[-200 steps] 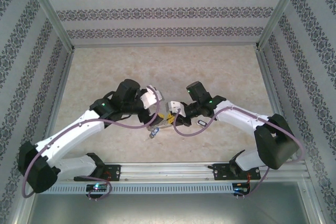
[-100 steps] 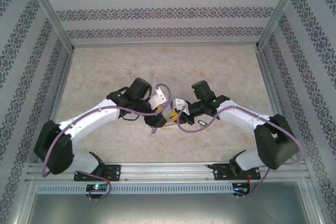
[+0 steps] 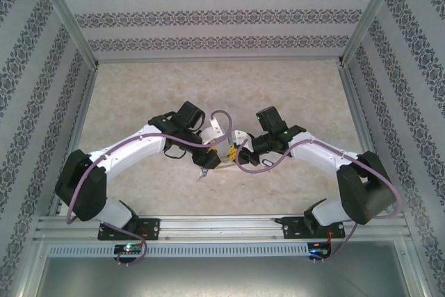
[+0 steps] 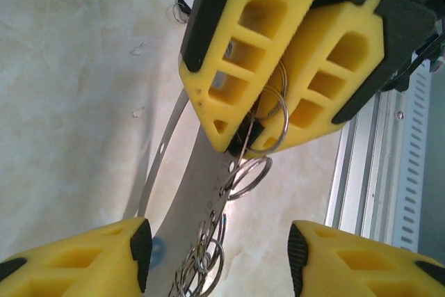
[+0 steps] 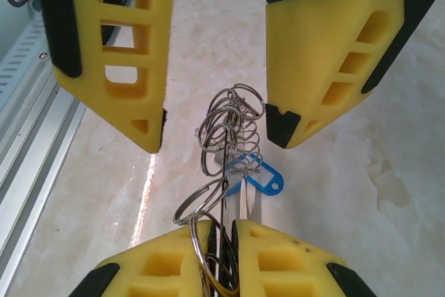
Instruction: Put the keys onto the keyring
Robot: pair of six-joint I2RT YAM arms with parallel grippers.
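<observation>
- Grip first: the right gripper (image 5: 221,231), nearest in its own wrist view, has its jaws clamped on the keyring (image 5: 226,126) and should hold it steady
- Just beyond, its coils bunch together with a blue-headed key (image 5: 268,177) beside them, above the marbled table (image 5: 334,193)
- Farthest, the left gripper (image 5: 215,133) straddles the coils, jaws apart and gripping nothing; it would do best to close squarely on one coil rather than the bunch, to avoid twisting

The keyring (image 5: 226,126), a bunch of thin silvery wire loops, is pinched edge-on in the right pincer (image 5: 224,234); a blue-and-white-headed key (image 5: 259,175) hangs alongside, apparently threaded on.
</observation>
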